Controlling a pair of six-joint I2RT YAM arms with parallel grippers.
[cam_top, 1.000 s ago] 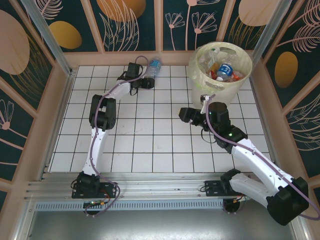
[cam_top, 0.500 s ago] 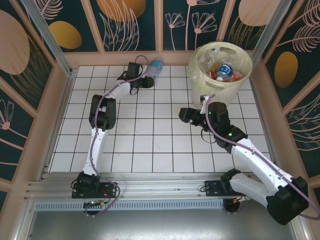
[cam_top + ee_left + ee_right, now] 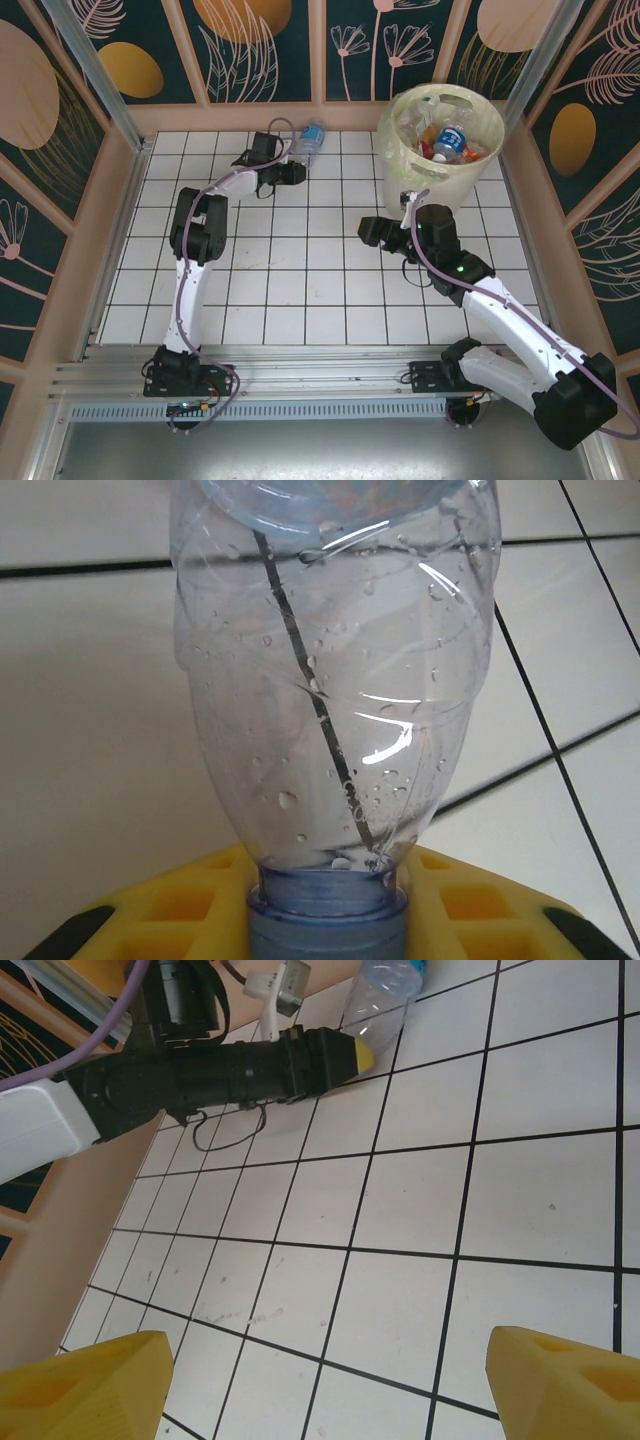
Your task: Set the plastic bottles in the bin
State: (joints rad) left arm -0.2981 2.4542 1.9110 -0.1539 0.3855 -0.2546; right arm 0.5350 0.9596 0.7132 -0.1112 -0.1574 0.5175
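Note:
A clear plastic bottle [image 3: 330, 680] with a blue cap and blue label lies on the white tiles at the far wall [image 3: 311, 139]. My left gripper [image 3: 328, 905] is shut on its neck, with the cap between the yellow fingers [image 3: 180, 910]. In the top view the left gripper [image 3: 296, 168] sits just before the bottle. The pale cream bin [image 3: 400, 165] stands at the far right and holds several bottles [image 3: 450, 140]. My right gripper [image 3: 375, 231] hovers open in front of the bin. Between its yellow fingertips [image 3: 560, 1375] lie bare tiles.
Wooden walls with dark patterned panels close off the tiled floor at the back and sides. In the right wrist view the left arm [image 3: 200, 1075] and the bottle [image 3: 385, 995] lie ahead. An aluminium rail [image 3: 300, 375] runs along the near edge.
My left gripper has closed on the bottle's neck, and its wrist has swung slightly left. The right arm has not moved.

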